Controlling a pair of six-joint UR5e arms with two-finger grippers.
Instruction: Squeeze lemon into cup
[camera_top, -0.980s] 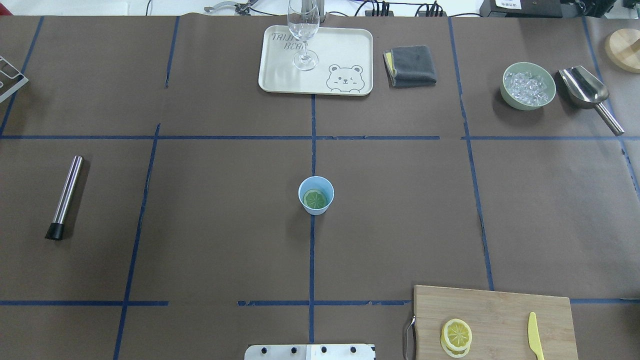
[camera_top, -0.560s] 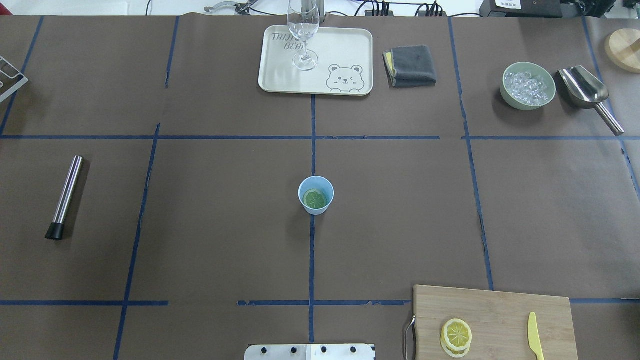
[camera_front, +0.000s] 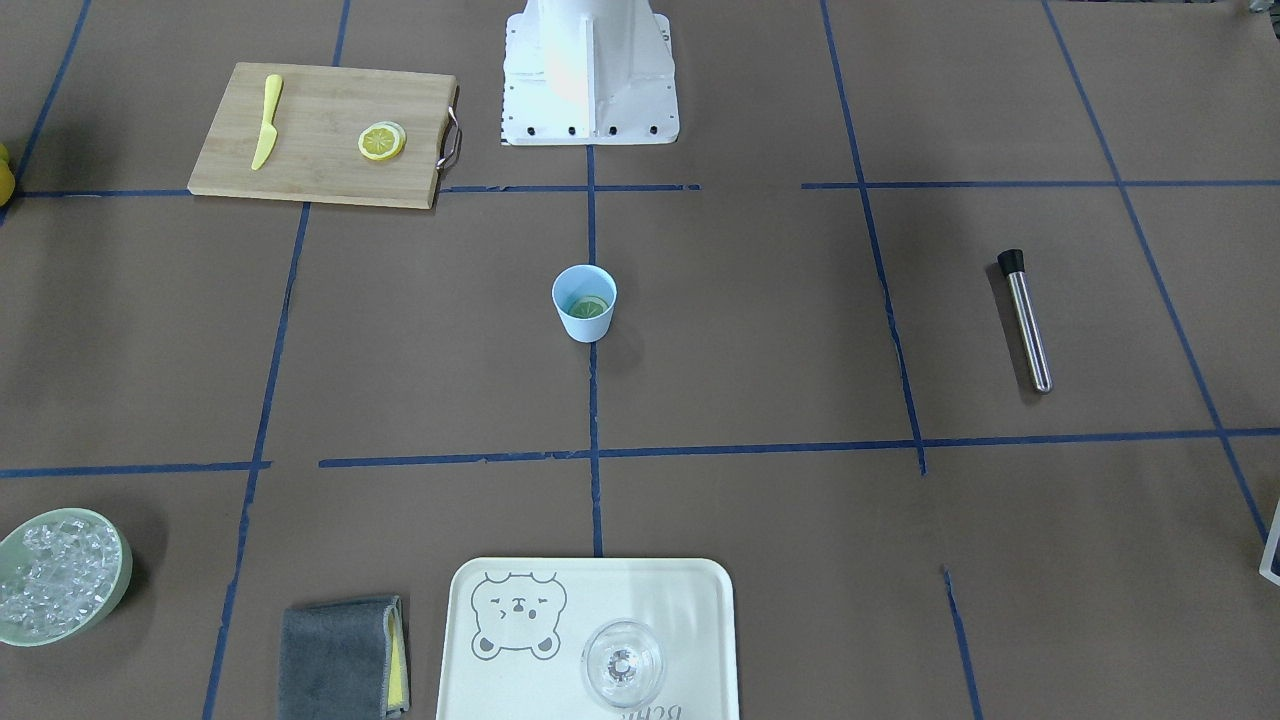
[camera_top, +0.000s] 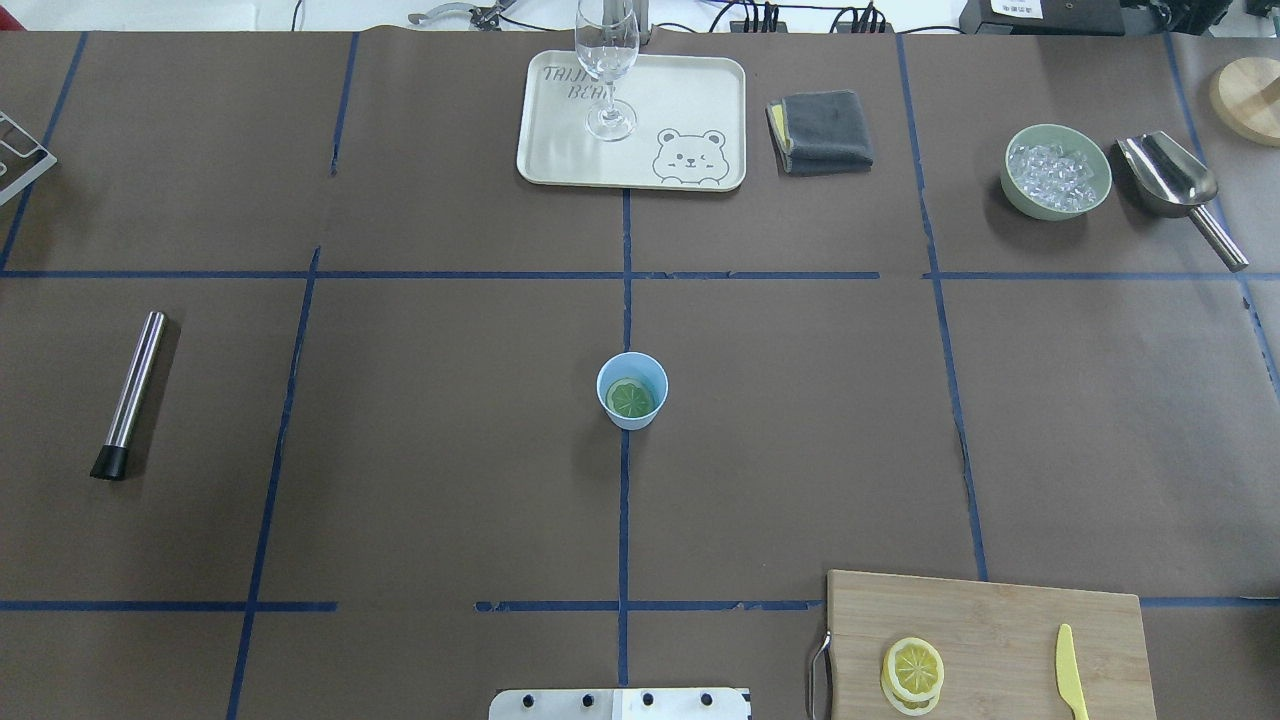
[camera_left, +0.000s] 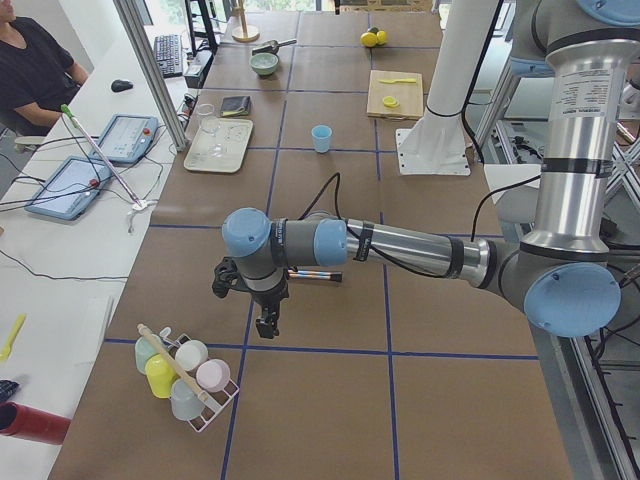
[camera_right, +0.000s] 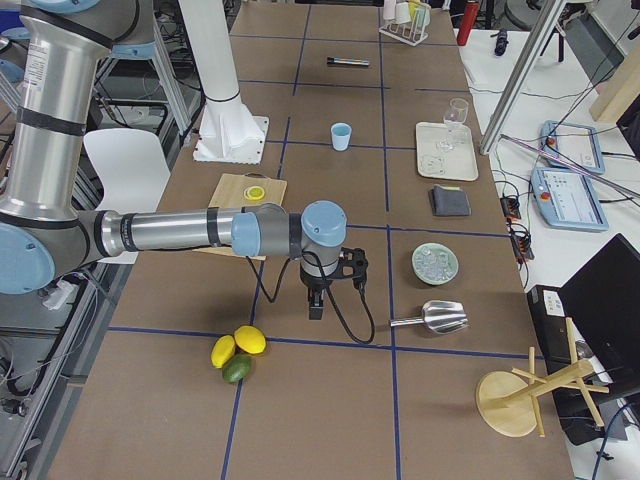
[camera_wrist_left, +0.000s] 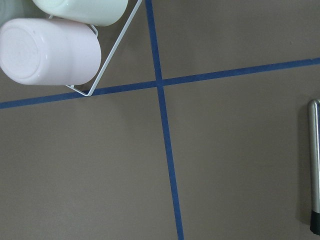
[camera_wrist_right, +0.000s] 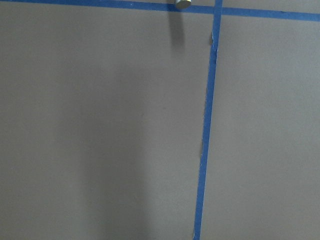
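The light-blue cup (camera_top: 632, 415) stands upright at the table's middle, also in the front view (camera_front: 584, 322). A greenish round slice (camera_top: 631, 399) lies inside it. A yellow lemon slice (camera_top: 913, 667) lies on top of another on the bamboo cutting board (camera_top: 1000, 620), also in the front view (camera_front: 381, 141). My left gripper (camera_left: 268, 325) hangs over the table's left end near a cup rack. My right gripper (camera_right: 314, 310) hangs over the right end. Both show only in the side views, and both are open.
A yellow plastic knife (camera_top: 1071, 672) lies on the board. A cream tray (camera_top: 690, 90) with a clear glass (camera_top: 607, 70), a grey cloth (camera_top: 822, 131), a green bowl of ice (camera_top: 1056, 171) and a metal scoop (camera_top: 1175, 185) are at the back. A steel rod (camera_top: 130, 392) lies left.
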